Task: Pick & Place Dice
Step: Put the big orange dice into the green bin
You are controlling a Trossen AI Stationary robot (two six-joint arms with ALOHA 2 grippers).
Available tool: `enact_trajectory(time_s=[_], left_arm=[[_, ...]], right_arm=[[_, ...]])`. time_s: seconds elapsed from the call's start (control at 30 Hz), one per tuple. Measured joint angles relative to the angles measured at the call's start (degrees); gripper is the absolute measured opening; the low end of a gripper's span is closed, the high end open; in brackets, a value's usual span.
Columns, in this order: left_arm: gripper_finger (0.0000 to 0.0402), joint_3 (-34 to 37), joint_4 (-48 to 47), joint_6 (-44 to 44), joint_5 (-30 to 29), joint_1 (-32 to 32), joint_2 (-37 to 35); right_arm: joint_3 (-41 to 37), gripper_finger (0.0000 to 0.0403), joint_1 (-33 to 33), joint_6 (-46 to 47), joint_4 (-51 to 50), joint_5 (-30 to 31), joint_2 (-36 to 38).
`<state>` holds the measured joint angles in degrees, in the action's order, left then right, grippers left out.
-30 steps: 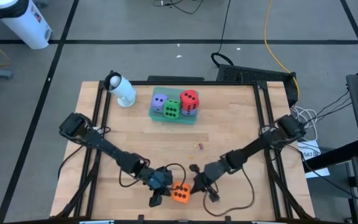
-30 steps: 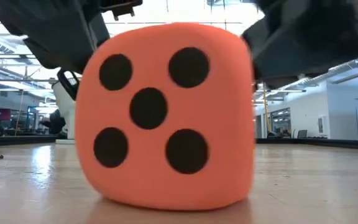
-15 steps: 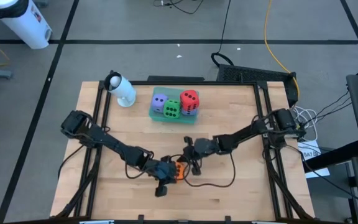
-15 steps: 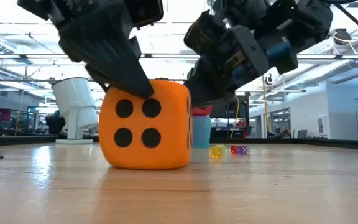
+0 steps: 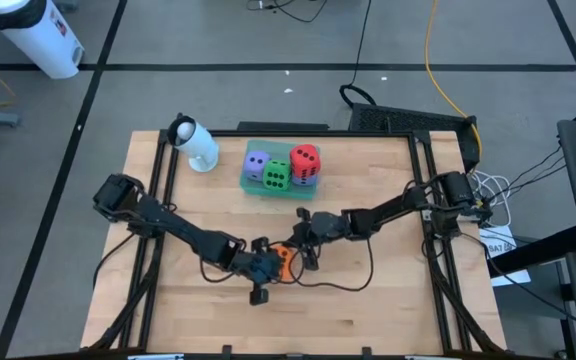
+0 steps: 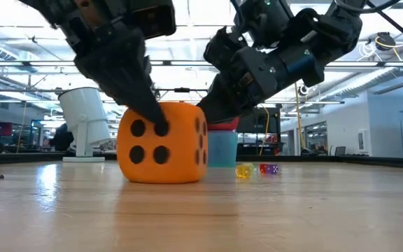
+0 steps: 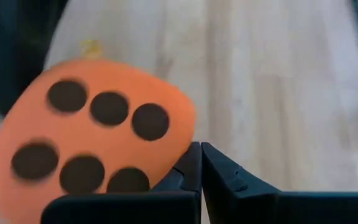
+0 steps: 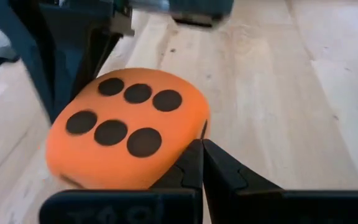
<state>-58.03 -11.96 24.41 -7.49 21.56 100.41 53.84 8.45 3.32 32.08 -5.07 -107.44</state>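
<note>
The orange die [image 5: 281, 262] rests on its underside on the table, six-pip face up, in the near middle [image 6: 163, 143]. My left gripper [image 5: 265, 268] is shut and stands at the die's left. My right gripper [image 5: 301, 253] is shut too and stands at its right and far side. A teal tray [image 5: 280, 190] near the far edge carries a purple die [image 5: 256, 163], a green die [image 5: 277, 177] and a red die [image 5: 305, 157]. The red one sits on top of a second purple die [image 5: 307, 179]. My left gripper [image 7: 201, 163] lays the outer side of its shut fingers against the orange die's side, just below the six-pip face [image 7: 178, 152]. It comes slanting down from the table's left, its fingers [image 6: 145, 105] across the four-pip face. The die rests on the table. My right gripper [image 8: 202, 158] touches the orange die with the outer side of its shut fingers, at the corner beside the six-pip face [image 8: 194, 130]. It slants down from the table's right and far side. In the low view the die hides my right gripper's fingertips.
A white cylinder-shaped device [image 5: 196, 146] lies near the table's far left corner. Three tiny dice [image 5: 320, 235] lie by the right gripper. A dark cable [image 5: 343, 285] loops over the near right part of the table. Raised rails [image 5: 425, 200] border both sides.
Both grippers have moved from the near edge toward the far edge, with the orange die between them. The die has travelled with them across the table and turned about: its five-pip face faced the low camera, now the four-pip face does.
</note>
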Motion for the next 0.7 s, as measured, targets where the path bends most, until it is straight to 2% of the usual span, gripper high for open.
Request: enact_trajectory(time_s=[0.4, 0.7], left_arm=[[0.0009, 0.9, -12.9, 2.6, -6.3, 0.1, -5.8], [0.0004, 4.5, -13.9, 7.1, -13.3, 2.0, -8.9]], right_arm=[[0.0, 0.0000, 0.1, 1.3, -0.8, 0.3, 0.2], [-0.1, 0.0000, 0.6, 0.9, -3.7, -1.4, 3.6]])
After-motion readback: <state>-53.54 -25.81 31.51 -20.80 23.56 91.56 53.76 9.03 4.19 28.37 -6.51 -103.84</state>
